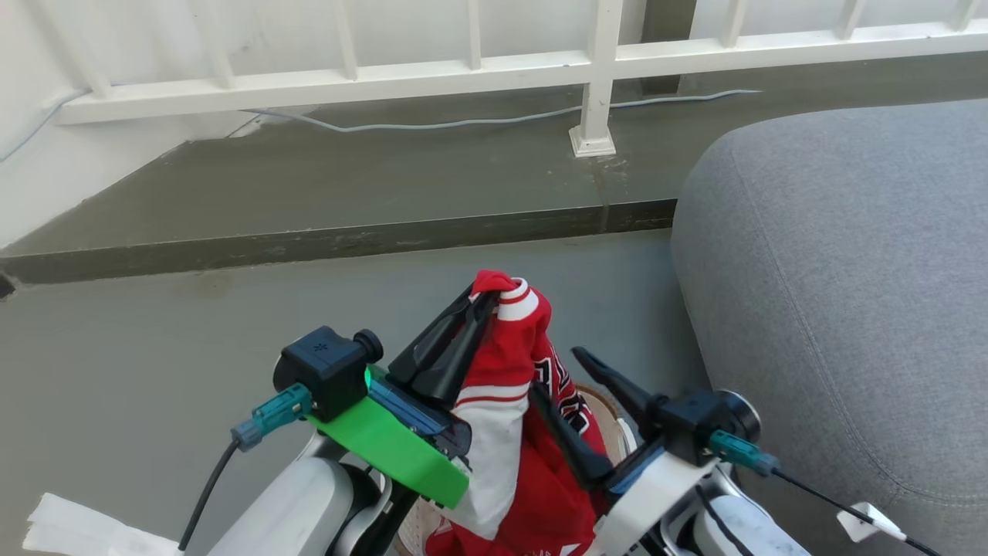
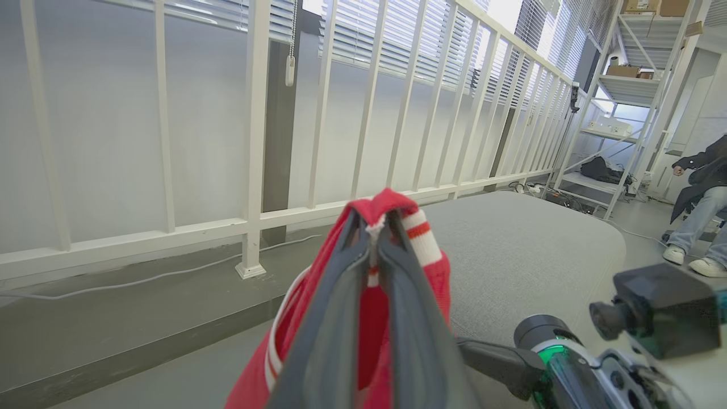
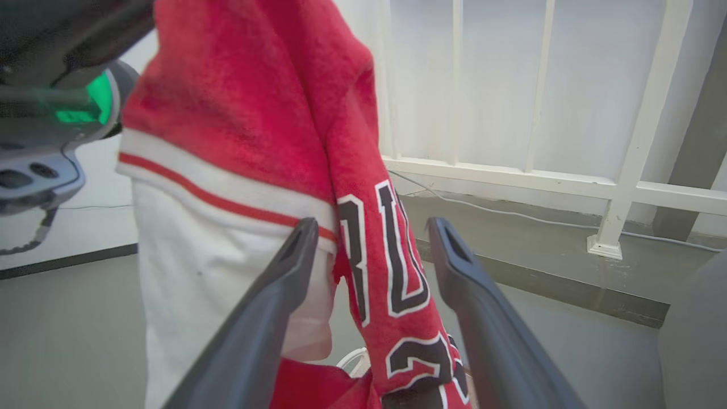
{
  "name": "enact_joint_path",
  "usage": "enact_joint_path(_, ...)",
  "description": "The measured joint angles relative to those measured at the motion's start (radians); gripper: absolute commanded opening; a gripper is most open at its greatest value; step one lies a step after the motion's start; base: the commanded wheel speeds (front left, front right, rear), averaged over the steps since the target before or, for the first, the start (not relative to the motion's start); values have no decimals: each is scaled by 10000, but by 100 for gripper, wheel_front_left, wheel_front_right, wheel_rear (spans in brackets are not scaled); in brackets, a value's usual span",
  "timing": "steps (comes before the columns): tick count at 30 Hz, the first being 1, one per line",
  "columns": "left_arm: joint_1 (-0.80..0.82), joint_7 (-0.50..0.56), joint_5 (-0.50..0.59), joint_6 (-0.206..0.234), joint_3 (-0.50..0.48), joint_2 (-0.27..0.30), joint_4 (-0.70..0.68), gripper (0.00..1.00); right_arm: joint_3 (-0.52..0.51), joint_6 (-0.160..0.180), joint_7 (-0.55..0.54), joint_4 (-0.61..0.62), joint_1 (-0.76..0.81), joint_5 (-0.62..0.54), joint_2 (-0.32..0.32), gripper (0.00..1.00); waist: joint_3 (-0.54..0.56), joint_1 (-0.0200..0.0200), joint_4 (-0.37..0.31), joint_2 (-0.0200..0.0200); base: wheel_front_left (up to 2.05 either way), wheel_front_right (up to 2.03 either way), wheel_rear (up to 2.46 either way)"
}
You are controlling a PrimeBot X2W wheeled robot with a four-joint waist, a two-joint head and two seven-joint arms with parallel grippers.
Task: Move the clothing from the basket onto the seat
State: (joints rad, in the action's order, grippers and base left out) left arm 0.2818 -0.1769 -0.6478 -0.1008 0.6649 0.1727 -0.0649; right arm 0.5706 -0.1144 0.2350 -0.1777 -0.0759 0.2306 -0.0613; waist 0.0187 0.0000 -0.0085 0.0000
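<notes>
Grey floor (image 1: 154,371) w/ white railing (image 1: 386,77) behind, seat (image 1: 849,270) on rt.

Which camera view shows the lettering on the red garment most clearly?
The right wrist view: the lettering is large and sharp between the right gripper's open fingers. The head view shows a small part of it, partly behind a finger. The left wrist view gives the garment's pinched striped edge.

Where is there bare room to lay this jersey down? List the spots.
The grey seat is bare across its visible top, right of the basket. Bare floor runs from the raised ledge to the left gripper. Crowded: above the basket, where the jersey hangs from the left gripper beside the open right gripper.
</notes>
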Motion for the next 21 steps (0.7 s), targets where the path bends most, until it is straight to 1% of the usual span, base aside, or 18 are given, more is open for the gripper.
enact_joint_path(5,1,15,0,0,134,-6,-159,0,539,-86,-92,-518,-418,102,0,100,-26,0,85,0,0,0,0)
enact_joint_path(10,3,105,0,-2,270,-46,-368,0,846,-88,-171,-1072,-751,268,0,100,-58,0,134,0,0,0,0)
enact_joint_path(11,3,109,0,-2,303,-50,-403,0,869,-88,-171,-1174,-831,290,-2,94,-65,0,142,0,0,0,0)
enact_joint_path(12,4,176,0,-2,332,-50,-422,0,890,-88,-171,-1256,-902,339,-2,43,-72,0,149,0,0,0,0)
enact_joint_path(13,4,190,0,-2,372,-50,-424,0,922,-88,-169,-1329,-979,395,-4,18,-78,0,155,0,0,0,0)
enact_joint_path(14,4,190,0,-2,401,-52,-437,0,961,-88,-169,-1367,-1056,529,-8,0,-84,0,160,0,0,0,0)
enact_joint_path(21,6,280,2,-4,491,-61,-529,0,1262,-88,-155,-1664,-1428,1133,-8,0,-121,0,187,0,0,0,0)
